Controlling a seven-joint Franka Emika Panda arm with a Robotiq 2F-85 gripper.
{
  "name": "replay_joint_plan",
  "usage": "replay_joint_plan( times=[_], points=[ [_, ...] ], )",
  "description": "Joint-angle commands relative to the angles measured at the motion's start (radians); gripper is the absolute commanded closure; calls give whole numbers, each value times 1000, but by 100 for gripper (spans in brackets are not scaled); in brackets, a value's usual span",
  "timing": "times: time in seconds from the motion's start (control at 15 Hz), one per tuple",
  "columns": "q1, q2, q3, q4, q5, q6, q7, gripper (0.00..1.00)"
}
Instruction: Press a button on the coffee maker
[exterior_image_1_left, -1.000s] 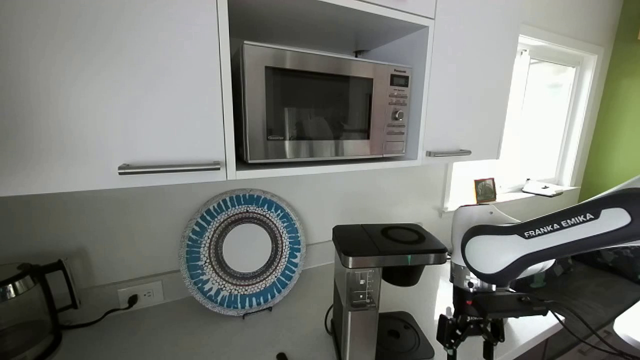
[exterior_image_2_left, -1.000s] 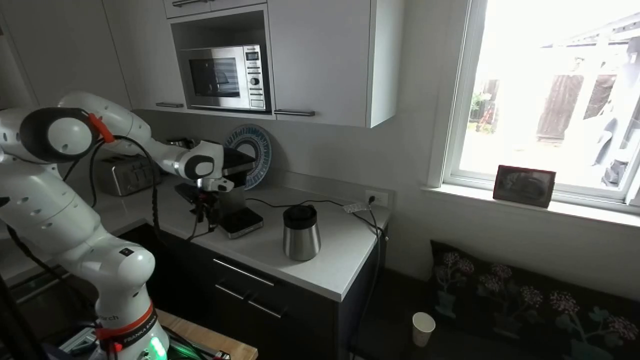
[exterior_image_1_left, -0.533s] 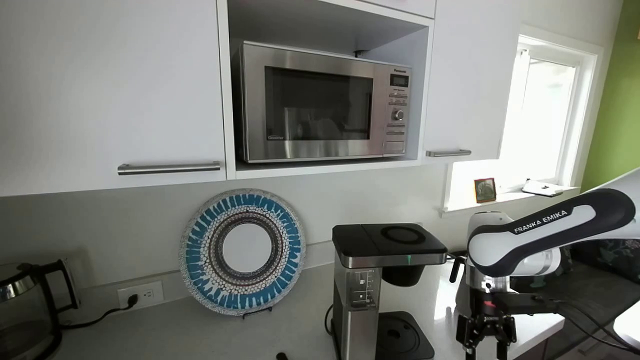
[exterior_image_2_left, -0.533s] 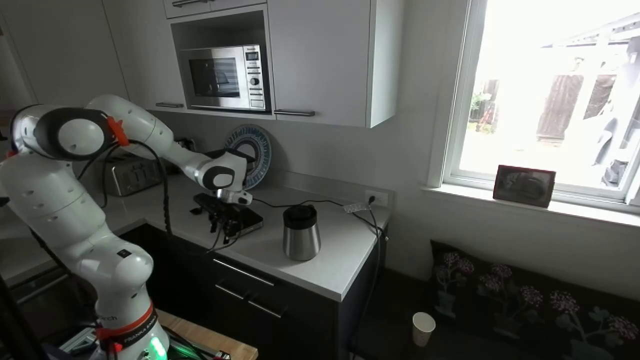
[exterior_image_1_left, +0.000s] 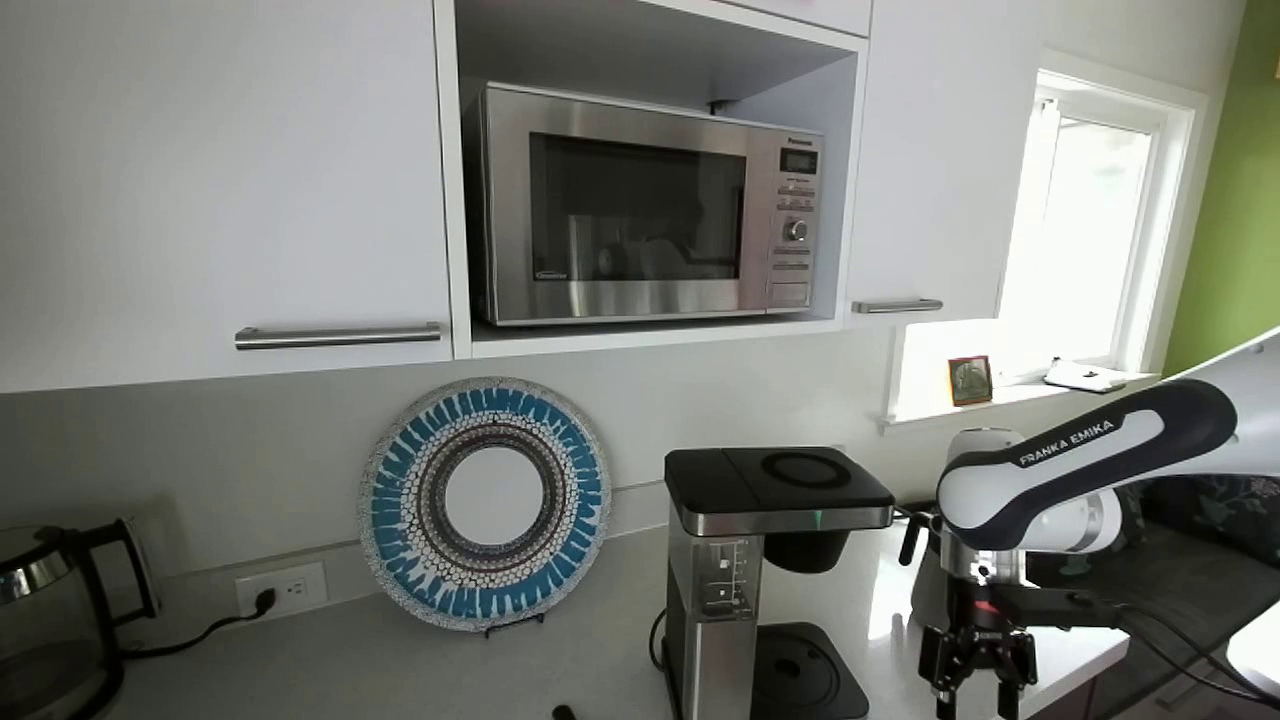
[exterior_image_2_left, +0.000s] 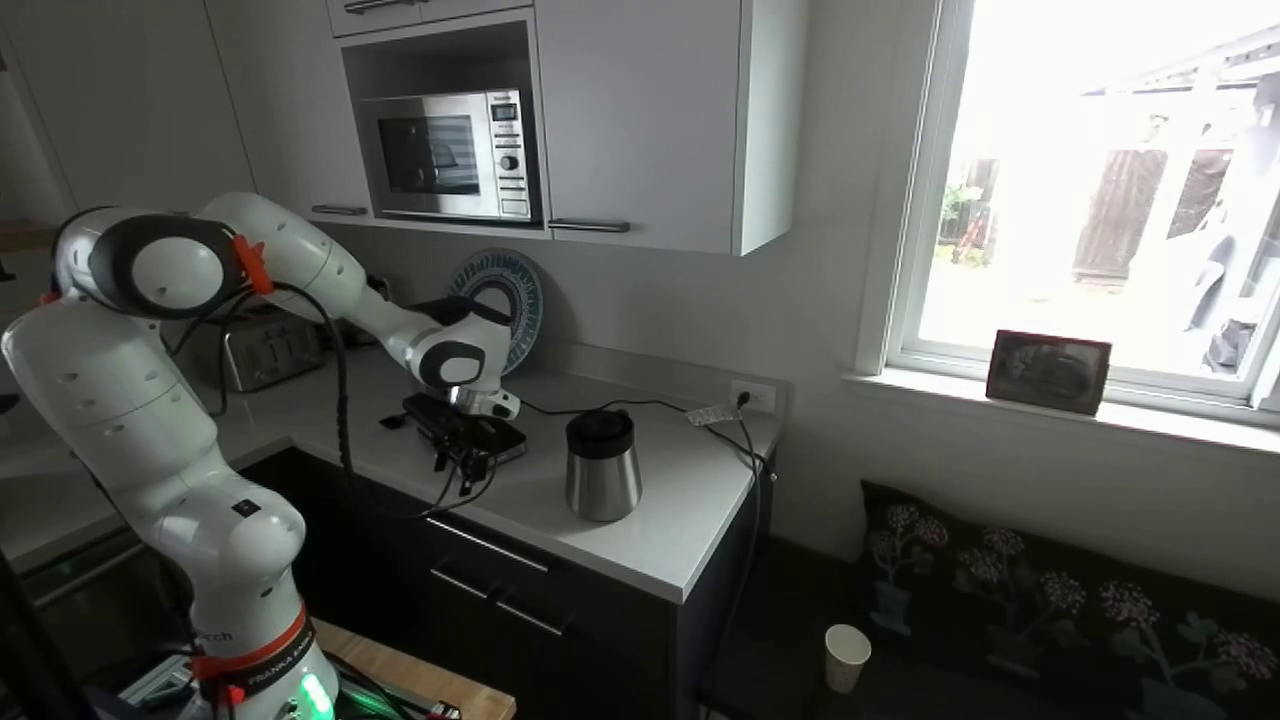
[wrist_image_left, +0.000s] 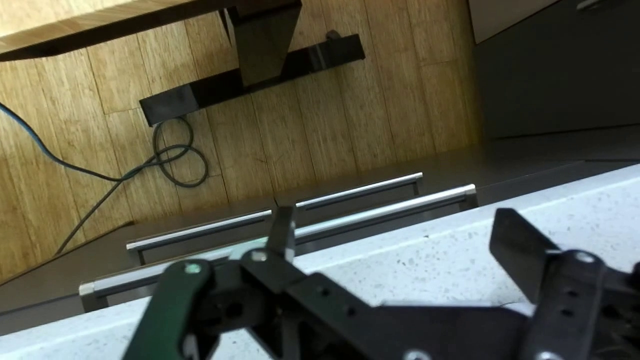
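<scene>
The coffee maker (exterior_image_1_left: 725, 650) stands on the counter in an exterior view, with a flat dark top, a round recess and a silver front column. In an exterior view the arm partly hides it; its dark base (exterior_image_2_left: 508, 438) shows behind the gripper. My gripper (exterior_image_1_left: 977, 704) points down beside the coffee maker, apart from it, on the carafe's side. It also shows over the counter's front part (exterior_image_2_left: 468, 482). In the wrist view the gripper (wrist_image_left: 395, 220) has its fingers wide apart with nothing between them. I cannot make out the coffee maker or its buttons there.
A steel carafe with a black lid (exterior_image_2_left: 603, 475) stands near the coffee maker. The counter's front edge (wrist_image_left: 400, 240) and drawer handles (wrist_image_left: 385, 212) lie below the gripper. A microwave (exterior_image_1_left: 640, 200), a patterned plate (exterior_image_1_left: 400, 500), a kettle (exterior_image_1_left: 50, 620) and a toaster (exterior_image_2_left: 270, 350) are around.
The arm has swung sideways, carrying the gripper away from the coffee maker and towards the carafe and slightly lower. Most of this came in the first half second. The coffee maker has not moved.
</scene>
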Motion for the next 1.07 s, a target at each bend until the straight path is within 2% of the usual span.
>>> replay_joint_plan(
  times=[0.0,0.2,0.4,0.6,0.93,1.0],
  points=[
    [-11,56,-27,36,41,40,-52,0],
    [-8,95,-70,61,149,60,-230,0],
    [-19,146,-98,97,246,20,-361,0],
    [-41,201,-112,128,361,-31,-435,0],
    [-109,296,-123,188,526,-146,-474,0],
    [-124,312,-125,199,550,-168,-451,6]
  ],
)
